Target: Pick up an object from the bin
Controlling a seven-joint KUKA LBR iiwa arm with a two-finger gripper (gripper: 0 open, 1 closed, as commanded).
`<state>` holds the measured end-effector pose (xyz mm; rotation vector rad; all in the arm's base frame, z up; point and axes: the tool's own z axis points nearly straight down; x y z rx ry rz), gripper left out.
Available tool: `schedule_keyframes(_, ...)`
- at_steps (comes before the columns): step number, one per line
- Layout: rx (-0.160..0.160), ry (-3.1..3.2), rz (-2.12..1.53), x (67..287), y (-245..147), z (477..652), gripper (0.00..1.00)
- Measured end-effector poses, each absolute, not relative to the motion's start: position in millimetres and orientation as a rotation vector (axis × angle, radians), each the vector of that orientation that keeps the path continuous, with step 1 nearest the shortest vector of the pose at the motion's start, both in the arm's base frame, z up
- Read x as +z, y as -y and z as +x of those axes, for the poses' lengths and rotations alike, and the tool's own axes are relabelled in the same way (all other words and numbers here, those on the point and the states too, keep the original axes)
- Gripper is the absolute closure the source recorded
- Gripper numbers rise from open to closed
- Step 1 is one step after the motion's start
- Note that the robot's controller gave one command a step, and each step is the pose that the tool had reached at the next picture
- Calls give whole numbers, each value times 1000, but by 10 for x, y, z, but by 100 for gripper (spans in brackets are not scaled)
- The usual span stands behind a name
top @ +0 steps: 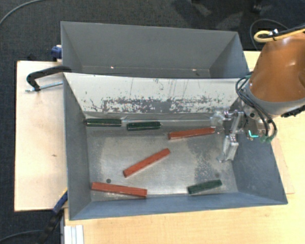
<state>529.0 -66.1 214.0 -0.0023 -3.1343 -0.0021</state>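
Dark carpet floor (142, 4), pale wooden desk (38, 136). Grey metal bin (73, 151) holding loose dark green flat bars (143, 126) and red-brown flat bars (146, 162). At right, gripper (226, 157), opening impossible to tell, beside rearmost red-brown bar (191, 133).

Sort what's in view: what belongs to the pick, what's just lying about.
Job: gripper; bin; back red bar, nearest the gripper, likely.
Lying about: middle red bar; front red bar; back-left green bar; back-middle green bar; front green bar.
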Motion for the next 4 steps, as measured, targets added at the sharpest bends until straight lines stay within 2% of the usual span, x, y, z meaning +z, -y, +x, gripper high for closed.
schedule_keyframes(1, -4, 3140, -49, 841, 385, 5954, 0)
schedule_keyframes(2, -3, 3140, -172, 705, 367, 6023, 0)
schedule_keyframes(3, -1, 3140, -171, 711, 369, 6024, 100)
schedule_keyframes(4, -3, 3154, -114, 2201, 30, 5791, 100)
